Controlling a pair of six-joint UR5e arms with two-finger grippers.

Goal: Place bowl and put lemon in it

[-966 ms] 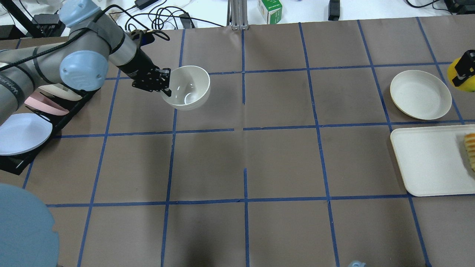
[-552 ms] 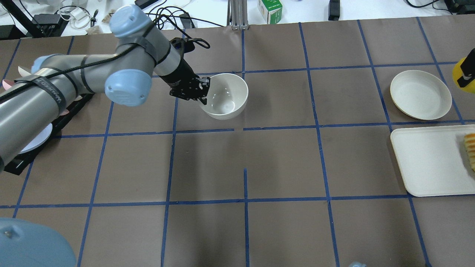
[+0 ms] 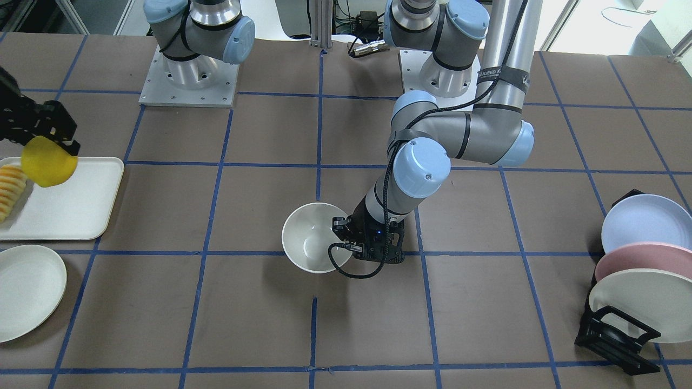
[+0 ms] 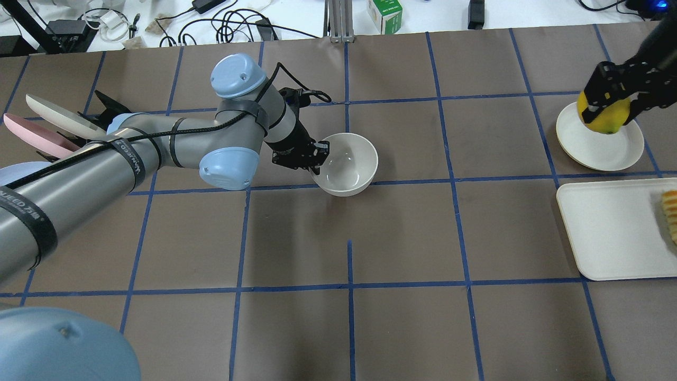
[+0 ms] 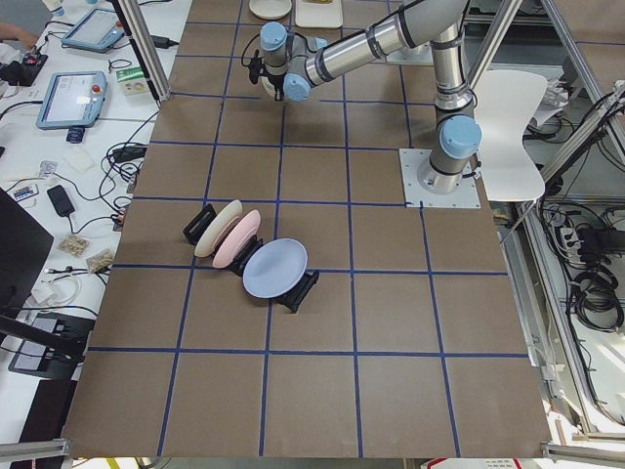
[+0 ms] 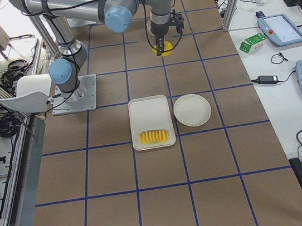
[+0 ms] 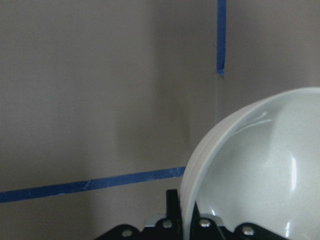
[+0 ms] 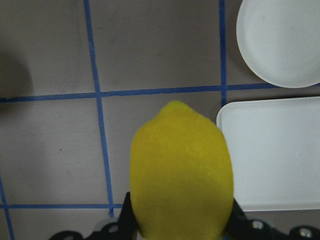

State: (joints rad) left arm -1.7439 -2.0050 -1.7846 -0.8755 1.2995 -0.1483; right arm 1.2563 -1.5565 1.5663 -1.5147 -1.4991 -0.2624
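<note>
Brown table: left end effector clamps rim of bowl (mouth up).

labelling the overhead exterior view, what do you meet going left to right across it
racked plates → left pincer → bowl → lemon → sliced food; the shallow plate and tray overlap the lemon's span, so they are left out

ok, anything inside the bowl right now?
Nothing: the bowl shows a bare glossy inside. The left claw pinches its rim, hiding that spot. The lemon is in the right claw.
</note>
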